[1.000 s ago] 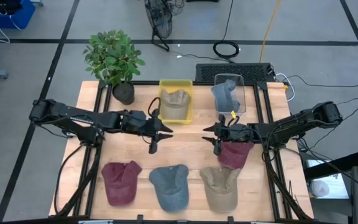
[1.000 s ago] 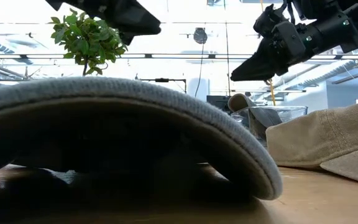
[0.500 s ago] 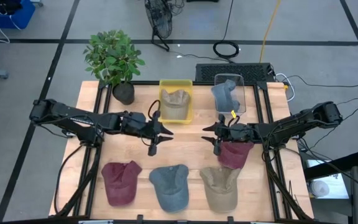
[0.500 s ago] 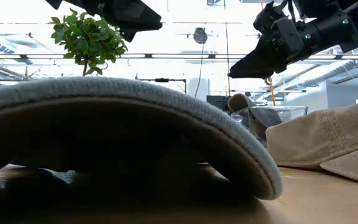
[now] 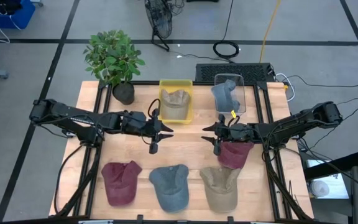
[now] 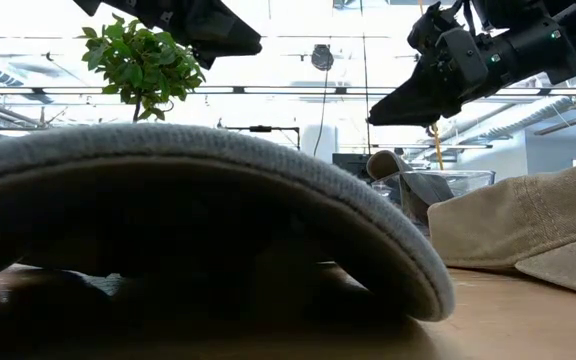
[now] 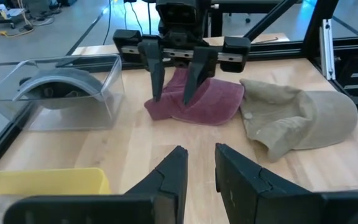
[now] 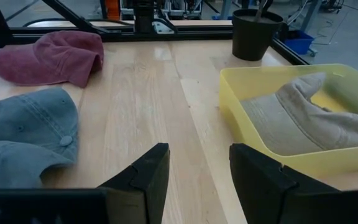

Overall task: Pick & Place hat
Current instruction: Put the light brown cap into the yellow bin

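Both grippers hover open above the table's middle, facing each other and touching nothing: the left gripper left of centre, the right gripper right of centre. A maroon hat lies flat on the table under the right arm. Along the near edge lie another maroon hat, a blue hat and a tan hat. In the low view the blue hat's brim fills the foreground.
A yellow bin at the far edge holds a tan hat. A clear bin beside it holds a grey-blue hat. A potted plant stands at the far left corner. Bare wood lies between the grippers.
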